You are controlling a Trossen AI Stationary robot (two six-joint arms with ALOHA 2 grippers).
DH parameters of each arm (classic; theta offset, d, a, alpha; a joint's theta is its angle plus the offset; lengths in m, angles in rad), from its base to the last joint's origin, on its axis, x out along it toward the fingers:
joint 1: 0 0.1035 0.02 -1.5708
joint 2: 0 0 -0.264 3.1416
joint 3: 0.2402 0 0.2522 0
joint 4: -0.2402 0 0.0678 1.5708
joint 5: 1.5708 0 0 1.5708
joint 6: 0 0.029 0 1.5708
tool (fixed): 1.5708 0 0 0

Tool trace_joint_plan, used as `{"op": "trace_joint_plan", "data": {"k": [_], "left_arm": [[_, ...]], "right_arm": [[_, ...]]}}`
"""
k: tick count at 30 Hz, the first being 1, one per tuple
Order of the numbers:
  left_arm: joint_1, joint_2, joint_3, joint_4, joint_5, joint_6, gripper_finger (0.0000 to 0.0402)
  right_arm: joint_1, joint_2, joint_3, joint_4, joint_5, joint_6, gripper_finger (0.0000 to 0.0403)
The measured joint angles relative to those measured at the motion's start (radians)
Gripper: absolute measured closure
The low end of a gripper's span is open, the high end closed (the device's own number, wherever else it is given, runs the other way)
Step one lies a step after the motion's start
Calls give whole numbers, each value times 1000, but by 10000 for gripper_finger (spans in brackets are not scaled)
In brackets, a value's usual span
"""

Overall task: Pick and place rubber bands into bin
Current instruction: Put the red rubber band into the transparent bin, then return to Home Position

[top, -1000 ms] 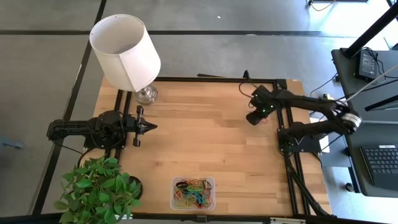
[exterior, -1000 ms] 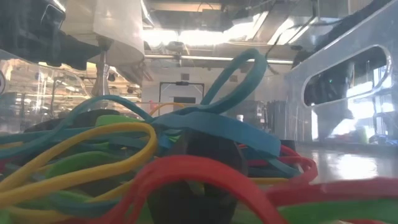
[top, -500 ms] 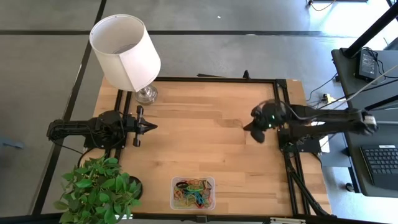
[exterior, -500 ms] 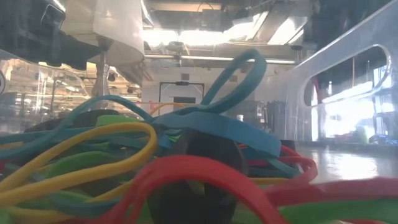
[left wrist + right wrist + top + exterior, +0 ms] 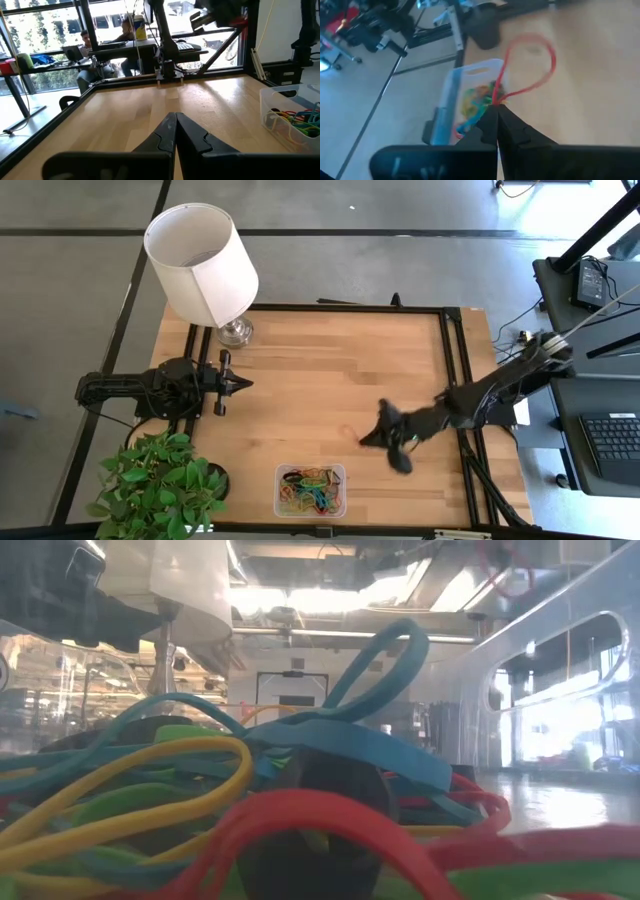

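Note:
The clear bin [image 5: 281, 480] stands by the table's near edge, holding a heap of coloured rubber bands [image 5: 310, 491]; the low view looks straight into that heap [image 5: 200, 770]. My right gripper [image 5: 372, 436] hovers right of and slightly beyond the bin, shut on a red rubber band [image 5: 532, 55]. In its wrist view the bin [image 5: 451, 90] lies beyond the fingertips [image 5: 496, 107]. My left gripper [image 5: 245, 384] waits shut near the table's left side, fingers pointing right, with the bin [image 5: 280, 95] off to its side. My right gripper pinches the red rubber band at one end of its loop [image 5: 496, 97] between the two fingertips. The fingers slant down toward the table's near left. The rest of the loop stands out open beyond the tips, lifted clear of the wood.
A white-shaded lamp [image 5: 200, 260] stands at the far left corner and a potted plant [image 5: 160, 485] at the near left corner, beside the bin. Black frame rails [image 5: 452, 360] run along the right side. Bare wood lies between the grippers. People sit at desks beyond the table [image 5: 125, 35].
My right arm has swung from the table's far right part toward the near edge and leftward, ending close to the bin and carrying the red band. My left arm and the bin's contents have stayed still.

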Motion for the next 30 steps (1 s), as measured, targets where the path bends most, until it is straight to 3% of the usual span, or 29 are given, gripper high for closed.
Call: {"op": "trace_joint_plan", "data": {"k": [6, 11, 17, 23, 30], "left_arm": [[0, 0, 0, 0, 0, -1, 398], [0, 0, 0, 0, 0, -1, 398], [0, 0, 0, 0, 0, 0, 398], [0, 0, 0, 0, 0, -1, 398], [0, 0, 0, 0, 0, 0, 398]], "right_arm": [[44, 312, 300, -30, -7, -42, 403], [46, 539, 514, -209, -33, -50, 403], [46, 749, 679, -416, -56, -33, 401], [46, 824, 751, -487, -88, 44, 367], [46, 792, 752, -524, -109, 45, 288]]}}
